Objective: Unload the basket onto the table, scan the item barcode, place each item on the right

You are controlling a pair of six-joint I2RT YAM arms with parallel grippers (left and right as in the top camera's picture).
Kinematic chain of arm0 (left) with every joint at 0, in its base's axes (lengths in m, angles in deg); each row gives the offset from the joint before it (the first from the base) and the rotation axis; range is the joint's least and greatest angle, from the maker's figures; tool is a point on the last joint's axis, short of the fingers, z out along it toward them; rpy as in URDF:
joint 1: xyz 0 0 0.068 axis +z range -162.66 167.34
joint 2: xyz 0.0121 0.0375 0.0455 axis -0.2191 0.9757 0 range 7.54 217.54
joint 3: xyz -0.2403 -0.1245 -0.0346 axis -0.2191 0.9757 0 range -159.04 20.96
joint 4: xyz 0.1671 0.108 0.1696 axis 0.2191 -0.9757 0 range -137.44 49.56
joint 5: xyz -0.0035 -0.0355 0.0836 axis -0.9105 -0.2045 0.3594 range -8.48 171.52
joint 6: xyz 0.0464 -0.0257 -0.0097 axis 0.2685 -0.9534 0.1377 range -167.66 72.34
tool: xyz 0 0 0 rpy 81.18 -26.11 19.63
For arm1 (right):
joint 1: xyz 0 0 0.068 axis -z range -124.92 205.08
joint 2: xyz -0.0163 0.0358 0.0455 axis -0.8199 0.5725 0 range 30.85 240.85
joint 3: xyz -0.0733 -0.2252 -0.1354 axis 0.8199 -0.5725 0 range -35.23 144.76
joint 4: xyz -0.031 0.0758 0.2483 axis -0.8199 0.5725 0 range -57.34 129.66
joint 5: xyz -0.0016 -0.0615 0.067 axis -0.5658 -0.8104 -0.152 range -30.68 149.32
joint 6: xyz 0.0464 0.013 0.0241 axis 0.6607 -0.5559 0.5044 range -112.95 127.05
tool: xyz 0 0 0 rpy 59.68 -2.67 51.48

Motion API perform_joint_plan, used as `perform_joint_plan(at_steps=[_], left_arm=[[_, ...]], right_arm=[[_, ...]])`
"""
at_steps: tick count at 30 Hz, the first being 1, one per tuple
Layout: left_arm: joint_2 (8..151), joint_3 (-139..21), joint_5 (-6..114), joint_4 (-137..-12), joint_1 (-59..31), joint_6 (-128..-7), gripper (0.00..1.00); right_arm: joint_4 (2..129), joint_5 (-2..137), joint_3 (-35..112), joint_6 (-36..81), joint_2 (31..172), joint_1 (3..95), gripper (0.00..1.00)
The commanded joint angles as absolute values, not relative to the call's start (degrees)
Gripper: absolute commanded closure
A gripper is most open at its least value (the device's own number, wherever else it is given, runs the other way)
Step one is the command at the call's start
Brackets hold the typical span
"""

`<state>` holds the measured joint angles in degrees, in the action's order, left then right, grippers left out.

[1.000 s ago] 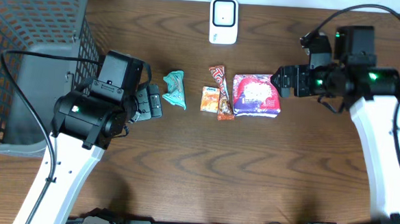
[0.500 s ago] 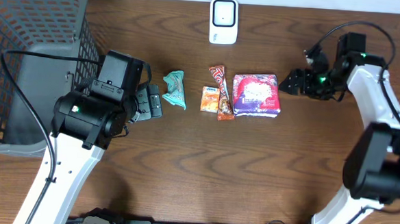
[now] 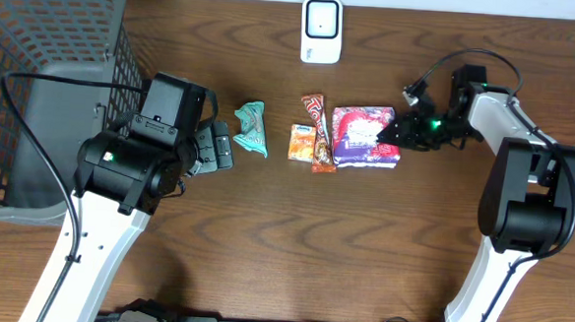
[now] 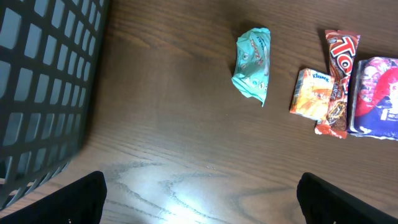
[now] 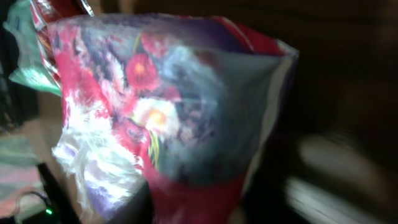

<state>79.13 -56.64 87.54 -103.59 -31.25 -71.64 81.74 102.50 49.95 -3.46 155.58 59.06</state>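
Observation:
The item, a purple and red flowered packet [image 3: 366,136], lies right of centre on the table. My right gripper [image 3: 404,133] is at its right edge. In the right wrist view the packet [image 5: 174,106] fills the frame, blurred, and its red lower edge runs down between my gripper's [image 5: 199,205] dark fingers, which are still closing on it. No barcode shows. The white scanner [image 3: 321,30] stands at the back edge, apart from the packet. My left gripper [image 3: 219,146] rests open and empty left of the snacks, with bare wood between its fingertips [image 4: 201,199].
A teal wrapper [image 3: 252,127], a small orange packet [image 3: 301,142] and a red chocolate bar [image 3: 319,131] lie in a row just left of the flowered packet. A grey mesh basket [image 3: 35,89] fills the left back corner.
My right arm has swung in from the right and reached the packet's right edge, and its jaws, partly closed, are still closing from wide open. The packet has shifted slightly left. The left arm has not moved.

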Motion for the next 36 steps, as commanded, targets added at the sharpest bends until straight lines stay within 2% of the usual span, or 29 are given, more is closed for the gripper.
perform_joint_plan(at_steps=[1,5,14,20,22,24,31,36], left_arm=[[79.46,-56.9,88.24,-103.85,-31.2,-71.32,0.02],[79.46,-56.9,88.24,-103.85,-31.2,-71.32,0.02],[79.46,-56.9,88.24,-103.85,-31.2,-71.32,0.02],[79.46,-56.9,88.24,-103.85,-31.2,-71.32,0.02],[79.46,-56.9,88.24,-103.85,-31.2,-71.32,0.02],[79.46,-56.9,88.24,-103.85,-31.2,-71.32,0.02],[79.46,-56.9,88.24,-103.85,-31.2,-71.32,0.02],[79.46,-56.9,88.24,-103.85,-31.2,-71.32,0.02]], right_arm=[[81.76,104.0,51.0,-4.4,156.17,57.56,0.99],[82.66,100.24,51.53,-3.74,153.68,57.29,0.99],[86.26,65.99,52.25,1.59,138.77,52.77,0.99],[88.95,23.94,52.23,19.54,133.55,46.65,0.99],[89.58,15.55,51.9,21.81,133.83,45.21,0.99],[89.17,12.25,50.78,22.51,135.01,44.38,0.99],[88.38,14.52,49.32,22.9,141.02,42.87,0.98],[86.79,24.82,49.32,22.88,143.43,38.02,0.83]])
